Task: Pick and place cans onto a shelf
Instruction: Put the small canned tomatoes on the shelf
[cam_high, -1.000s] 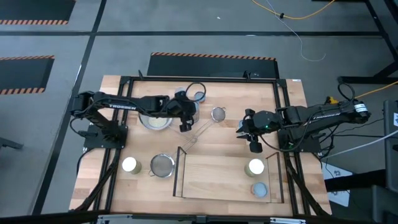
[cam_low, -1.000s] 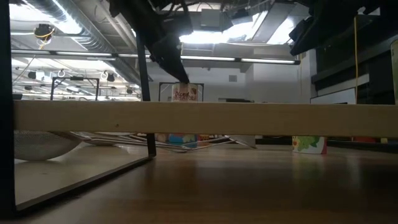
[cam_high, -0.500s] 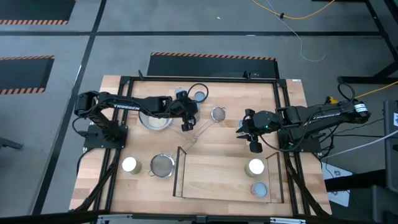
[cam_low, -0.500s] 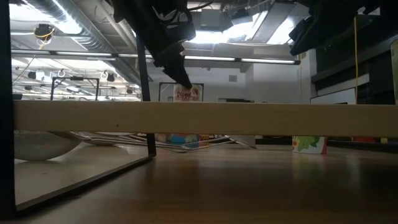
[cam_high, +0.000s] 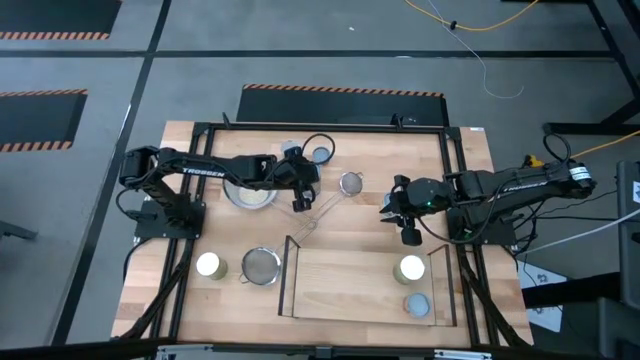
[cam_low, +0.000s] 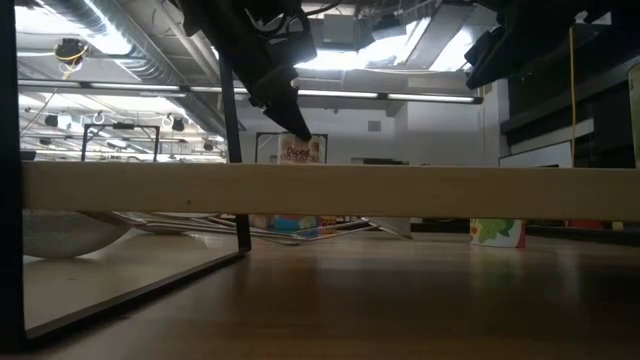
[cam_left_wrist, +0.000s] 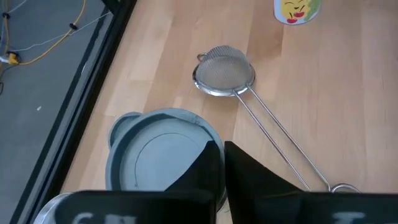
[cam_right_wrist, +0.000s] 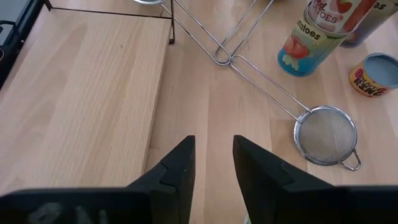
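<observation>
Left wrist view shows your left gripper (cam_left_wrist: 219, 163) with its fingers pinched almost together at the rim of a can (cam_left_wrist: 163, 155) with a pale blue-grey top, apparently missing it. Reopen, centre over that can and descend before you squeeze. Your right gripper (cam_high: 403, 222) waits half open beside the shelf (cam_high: 350, 285), where two cans already stand.

Workshop floor and ceiling around the light-wood bench (cam_high: 350, 180)

In the high view a grey tiled floor (cam_high: 300, 45) fills the upper frame, with orange-and-black hazard stripes (cam_high: 340, 91) at upper left and centre and yellow cables (cam_high: 480, 25) at upper right. In the low view, long ceiling lights (cam_low: 380, 95) glow at upper centre, and silver ducting (cam_low: 110, 45) runs at upper left.
</observation>
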